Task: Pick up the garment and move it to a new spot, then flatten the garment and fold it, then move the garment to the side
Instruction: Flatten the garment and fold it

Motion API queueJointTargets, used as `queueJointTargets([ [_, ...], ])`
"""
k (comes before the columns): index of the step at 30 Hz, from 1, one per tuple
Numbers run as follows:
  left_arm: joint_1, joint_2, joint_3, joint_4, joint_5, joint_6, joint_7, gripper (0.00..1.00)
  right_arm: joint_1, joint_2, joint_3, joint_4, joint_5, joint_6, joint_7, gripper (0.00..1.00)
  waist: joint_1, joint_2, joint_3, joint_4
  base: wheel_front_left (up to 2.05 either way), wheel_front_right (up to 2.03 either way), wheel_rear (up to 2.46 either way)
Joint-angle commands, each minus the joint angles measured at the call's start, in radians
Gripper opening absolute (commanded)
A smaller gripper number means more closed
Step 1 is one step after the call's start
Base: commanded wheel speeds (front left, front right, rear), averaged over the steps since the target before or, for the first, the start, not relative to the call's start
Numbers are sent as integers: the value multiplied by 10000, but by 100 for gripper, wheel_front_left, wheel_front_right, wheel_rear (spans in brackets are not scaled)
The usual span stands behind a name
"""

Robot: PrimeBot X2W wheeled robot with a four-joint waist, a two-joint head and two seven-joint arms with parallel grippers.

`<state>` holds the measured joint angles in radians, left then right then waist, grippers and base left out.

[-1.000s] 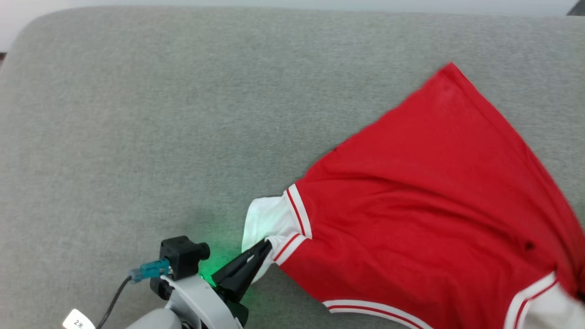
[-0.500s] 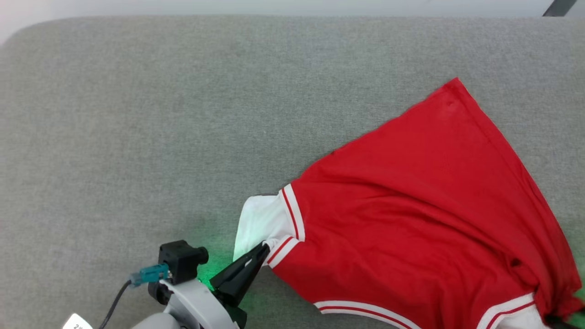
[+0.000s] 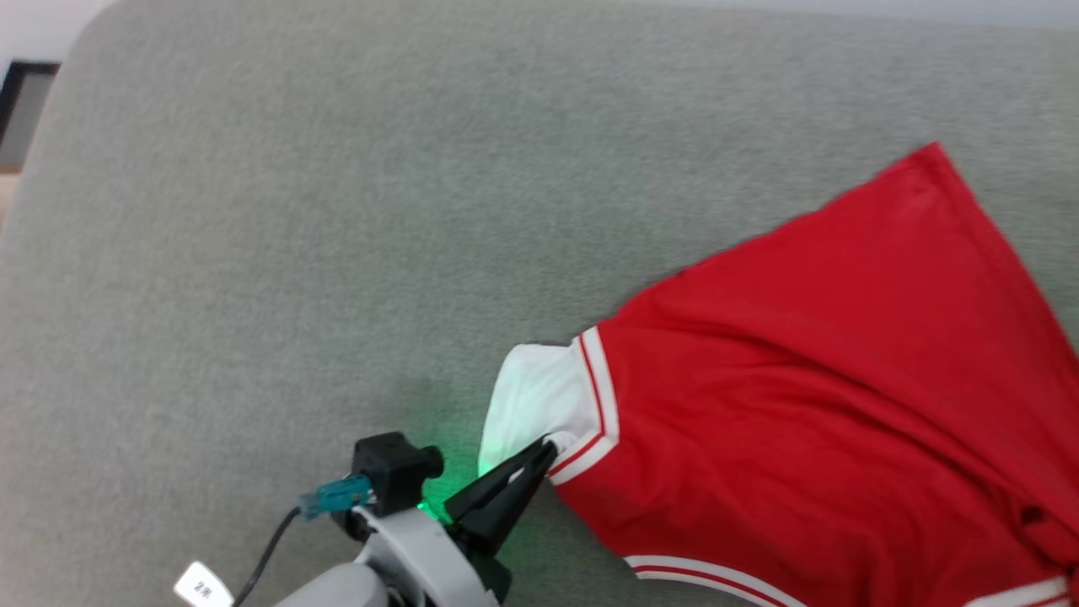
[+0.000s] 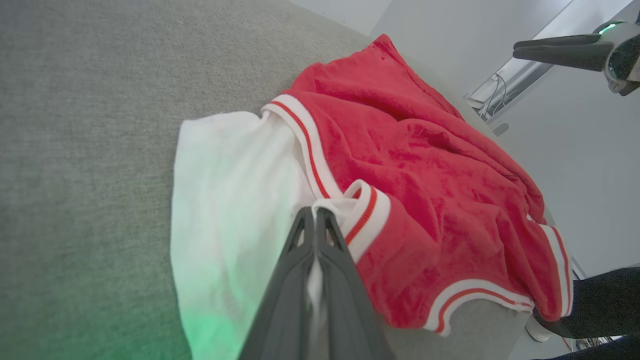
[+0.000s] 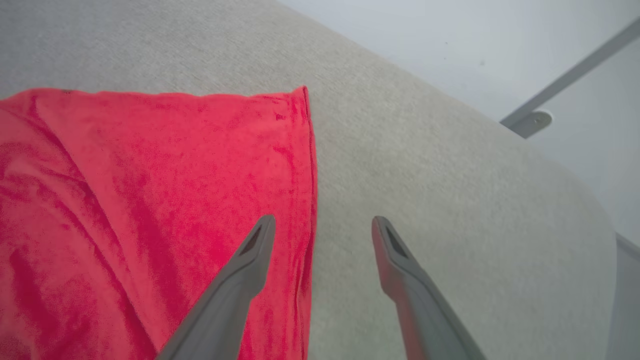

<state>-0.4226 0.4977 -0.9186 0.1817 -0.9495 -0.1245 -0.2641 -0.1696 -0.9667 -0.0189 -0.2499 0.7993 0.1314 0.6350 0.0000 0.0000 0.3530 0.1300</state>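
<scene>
Here, a bright red sports jersey of thin fabric with white panels and red-and-white striped trim (image 3: 826,405) is seen lying on a broad grey woven cushion surface (image 3: 295,211), in the right half of the head view. Its lower right part is cut off by the right and bottom edges of that frame, so its full outline cannot be traced.

A white sleeve panel is spread toward the lower middle of the frame. The left gripper with two long dark fingers (image 3: 546,445) is clenched on the striped trim beside that panel. In the left wrist view a sliver of white cloth is seen pinched between the closed fingers. The gripper's base is cut off by the bottom edge of the head view, and a green glow is cast on the cushion beside it.

The right gripper (image 5: 324,222) is shown released in the right wrist view, its fingers spread wide with nothing between them. One fingertip is placed over the jersey's straight hem, the other over bare cushion; whether either touches cannot be told. At the lower right of the left wrist view a dark shape is cut off and hard to make out.

The jersey's upper corner is found well apart from the cushion's far edge. Bare grey cushion is seen across the left and upper parts of the head view, with its rounded corner at the upper left.
</scene>
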Motion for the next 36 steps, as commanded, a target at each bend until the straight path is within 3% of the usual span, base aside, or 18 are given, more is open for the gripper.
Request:
queueJointTargets([
  [1,-190,-131,-66,60,80,-47,2,0,-871,-9,663,245,-210,-15,61,100,0,0,466,508,0,0,0],
  [9,-626,-621,-252,188,101,-65,4,0,-5287,552,4442,3177,-1084,-15,453,100,0,0,1250,1183,0,0,0],
  [17,-717,-814,-305,238,144,-61,5,0,-7429,717,7382,5599,-884,-15,273,100,0,0,1644,1506,0,0,0],
  [18,-694,-797,-280,263,131,-47,7,0,-7563,734,7643,5744,-717,-15,257,53,0,0,1628,1496,0,0,0],
  [19,-660,-775,-243,283,114,-40,7,0,-7684,762,7851,5874,-565,-15,195,19,0,0,1602,1475,0,0,0],
  [20,-612,-748,-202,300,87,-38,7,0,-7797,776,8062,5984,-422,-15,100,0,0,0,1556,1443,0,0,0],
  [26,-512,-496,-98,296,-155,-39,5,0,-8449,696,8745,6570,208,-16,-927,0,0,0,1193,1161,0,0,0],
  [36,-2166,344,560,289,-854,-45,-4,0,-9642,1257,8308,8056,617,-16,-3313,0,0,0,619,572,0,0,0],
])
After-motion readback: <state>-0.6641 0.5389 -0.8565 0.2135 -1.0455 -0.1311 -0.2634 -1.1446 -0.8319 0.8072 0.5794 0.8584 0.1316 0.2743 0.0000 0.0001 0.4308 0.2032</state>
